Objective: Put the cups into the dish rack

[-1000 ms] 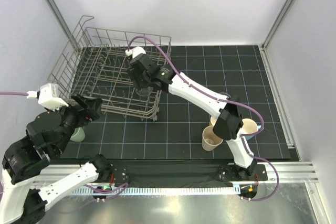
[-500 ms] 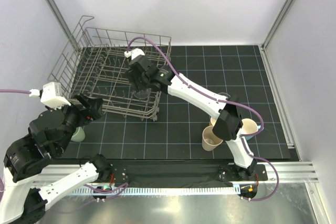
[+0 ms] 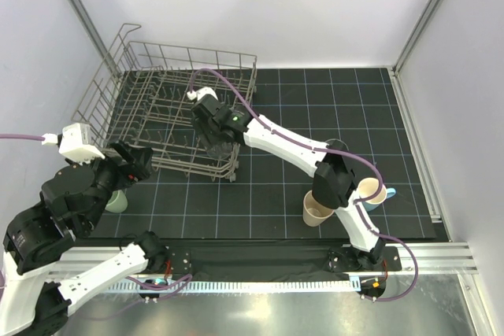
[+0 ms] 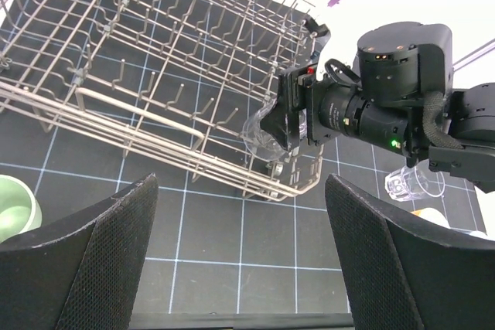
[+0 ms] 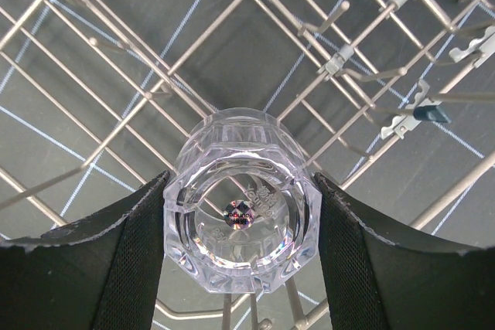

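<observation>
My right gripper (image 3: 214,136) is closed on a clear faceted glass tumbler (image 5: 241,208). Its two black fingers press the glass from both sides. In the right wrist view the thick base of the tumbler faces the camera, so its mouth points away, down toward the wires.

The tumbler hangs over the large grey wire dish rack (image 3: 157,100), at the corner that sits lower right of the rack in the overhead view, among the upright tines. I cannot tell whether the glass touches any wire. The rack itself sits in the upper left part of the black gridded table (image 3: 299,100).

My left gripper (image 4: 240,183) is open with nothing between its fingers, which stand wide apart at the bottom of the left wrist view. It hovers at the left of the overhead view, just outside the rack's lower edge. A mint-green cup (image 3: 116,201) stands upright on the table just beside it.

A second clear tumbler (image 4: 414,185) stands on the table at the right of the left wrist view, partly behind my right arm. A tan cup (image 3: 317,208) stands upright at the lower right of the overhead view, close to the right arm's elbow and well apart from the rack.
</observation>
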You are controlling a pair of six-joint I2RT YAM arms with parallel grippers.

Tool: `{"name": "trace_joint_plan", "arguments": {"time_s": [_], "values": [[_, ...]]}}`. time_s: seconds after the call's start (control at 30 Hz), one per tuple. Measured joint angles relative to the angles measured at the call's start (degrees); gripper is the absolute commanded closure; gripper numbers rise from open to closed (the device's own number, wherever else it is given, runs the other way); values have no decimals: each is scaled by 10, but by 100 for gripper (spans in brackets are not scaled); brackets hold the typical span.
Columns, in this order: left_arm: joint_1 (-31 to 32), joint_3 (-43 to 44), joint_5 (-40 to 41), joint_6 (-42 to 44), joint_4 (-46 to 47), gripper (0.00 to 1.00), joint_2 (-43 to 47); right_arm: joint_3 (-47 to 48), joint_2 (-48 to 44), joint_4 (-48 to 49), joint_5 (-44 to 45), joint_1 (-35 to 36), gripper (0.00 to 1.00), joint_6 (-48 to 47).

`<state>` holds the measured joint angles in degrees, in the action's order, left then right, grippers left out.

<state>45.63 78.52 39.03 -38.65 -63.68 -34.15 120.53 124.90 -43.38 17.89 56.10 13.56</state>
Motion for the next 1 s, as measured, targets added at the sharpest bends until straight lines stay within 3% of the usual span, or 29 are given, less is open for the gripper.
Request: {"name": "trace_joint_plan", "arguments": {"time_s": [0.1,0.3,0.33,0.4,0.47,0.73,1.0], "values": [[0,0,0,2,-1,14,0,-2,3,0,0,0,91,1],[0,2,0,5,-3,14,0,-2,14,2,-1,-1,55,1],[0,2,0,8,-4,14,-1,-2,17,2,-1,-1,43,2],[0,5,0,15,-4,14,-2,-2,25,2,-3,-1,29,3],[0,7,0,18,-4,13,-3,0,31,5,-5,-1,2,4],[0,8,-6,26,-4,14,-3,85,32,-47,-9,5,0,13],[0,8,-11,-12,-8,16,-26,35,-98,-84,-7,3,0,25]]}}
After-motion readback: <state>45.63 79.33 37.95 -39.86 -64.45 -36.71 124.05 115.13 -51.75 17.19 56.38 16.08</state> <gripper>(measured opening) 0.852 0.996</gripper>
